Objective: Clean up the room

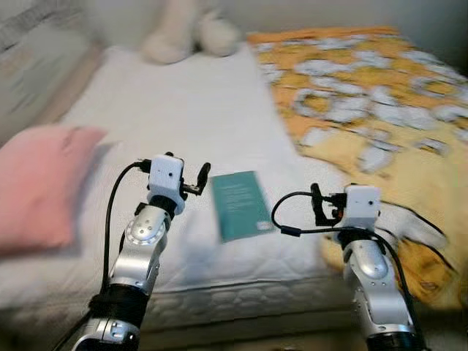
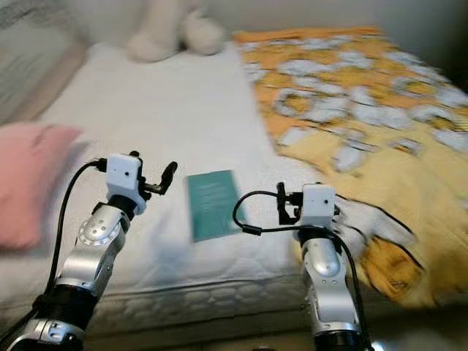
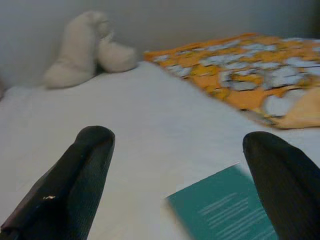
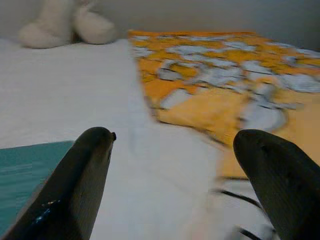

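While your head camera looks down over the bed (image 1: 183, 110), both arms are raised above its near edge. Your left gripper (image 3: 180, 165) hangs over the white mattress just left of a teal book (image 1: 239, 205), and its jaws stand wide, with the book's corner showing between the 2 black fingers (image 3: 70, 185) in the left wrist view. Your right gripper (image 4: 185, 175) sits to the right of the book, near where the white sheet meets an orange-and-yellow blanket (image 1: 380, 95); its jaws are wide too, holding nothing.

The book lies flat on the mattress between your 2 grippers, close to the bed's near edge, apart from both (its cover carries lines of pale text, too blurred to read). The blanket covers the right half of the bed and spills over the near right corner. A pink pillow (image 1: 40, 183) rests on the left side of the bed, well apart from the book. At the far end, against the wall, sits a cream plush toy (image 1: 186, 33). Black cables (image 1: 292, 219) loop from each wrist.
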`<state>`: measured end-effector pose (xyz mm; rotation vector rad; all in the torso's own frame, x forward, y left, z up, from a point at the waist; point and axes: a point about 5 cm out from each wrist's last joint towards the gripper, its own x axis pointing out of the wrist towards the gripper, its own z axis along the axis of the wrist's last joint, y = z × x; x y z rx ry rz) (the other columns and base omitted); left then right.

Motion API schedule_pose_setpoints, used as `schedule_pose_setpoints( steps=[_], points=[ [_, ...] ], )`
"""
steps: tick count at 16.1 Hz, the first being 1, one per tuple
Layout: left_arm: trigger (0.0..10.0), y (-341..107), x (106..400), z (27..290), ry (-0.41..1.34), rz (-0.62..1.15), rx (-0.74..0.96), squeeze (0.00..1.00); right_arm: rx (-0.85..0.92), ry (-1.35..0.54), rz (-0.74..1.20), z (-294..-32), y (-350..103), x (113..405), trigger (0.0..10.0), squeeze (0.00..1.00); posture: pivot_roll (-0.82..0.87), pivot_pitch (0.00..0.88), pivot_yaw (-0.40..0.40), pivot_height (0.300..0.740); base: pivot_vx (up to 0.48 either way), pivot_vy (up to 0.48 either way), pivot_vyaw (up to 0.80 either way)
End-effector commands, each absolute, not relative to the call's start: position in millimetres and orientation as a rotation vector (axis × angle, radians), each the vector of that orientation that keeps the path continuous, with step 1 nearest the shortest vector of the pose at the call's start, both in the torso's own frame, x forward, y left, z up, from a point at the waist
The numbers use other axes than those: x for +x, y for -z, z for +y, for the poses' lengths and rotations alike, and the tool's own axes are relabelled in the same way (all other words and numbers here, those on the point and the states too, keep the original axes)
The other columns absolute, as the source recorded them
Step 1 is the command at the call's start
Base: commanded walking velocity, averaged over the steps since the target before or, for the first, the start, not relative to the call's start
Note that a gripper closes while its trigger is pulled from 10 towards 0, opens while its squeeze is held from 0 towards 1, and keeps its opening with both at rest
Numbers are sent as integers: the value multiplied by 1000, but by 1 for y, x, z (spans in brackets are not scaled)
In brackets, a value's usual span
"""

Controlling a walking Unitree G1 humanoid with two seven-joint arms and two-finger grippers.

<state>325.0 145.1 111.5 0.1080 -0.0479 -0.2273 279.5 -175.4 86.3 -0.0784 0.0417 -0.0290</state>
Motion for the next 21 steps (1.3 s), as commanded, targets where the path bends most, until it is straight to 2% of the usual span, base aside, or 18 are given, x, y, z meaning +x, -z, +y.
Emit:
schedule_pose_setpoints(
  steps=[1,3,6,8,10,11,14,18,21],
  points=[
    [10000,-114,329,146,226,-48,122,0,-77,30,52,-174,-84,280,10000,0,-86,0,76,740,0,0,-763],
    [10000,-113,330,144,233,-44,124,0,-72,34,47,-174,-84,278,10000,0,-90,0,75,740,0,0,-750],
    [10000,-114,335,142,240,-37,124,0,-69,33,41,-172,-86,274,10000,0,-97,0,70,740,0,0,0],
    [10000,-102,340,143,261,33,112,0,-76,26,44,-171,-85,272,10000,0,-100,0,68,740,0,0,0],
    [10000,-81,344,154,213,170,40,0,-84,20,52,-174,-86,264,10000,0,-144,2,45,740,0,0,0],
    [10000,-66,344,155,201,273,-69,0,-100,12,67,-177,-85,256,10000,0,-167,16,38,740,0,0,0],
    [10000,-52,341,156,158,368,-187,0,-122,18,77,-185,-87,247,10000,0,-231,38,30,740,0,0,0],
    [10000,-50,342,153,144,380,-288,0,-125,38,85,-190,-89,239,10000,0,-258,50,31,740,0,0,0],
    [10000,-45,340,147,160,409,-302,0,-121,40,104,-189,-88,232,10000,0,-269,57,34,740,0,0,0]
  ],
)
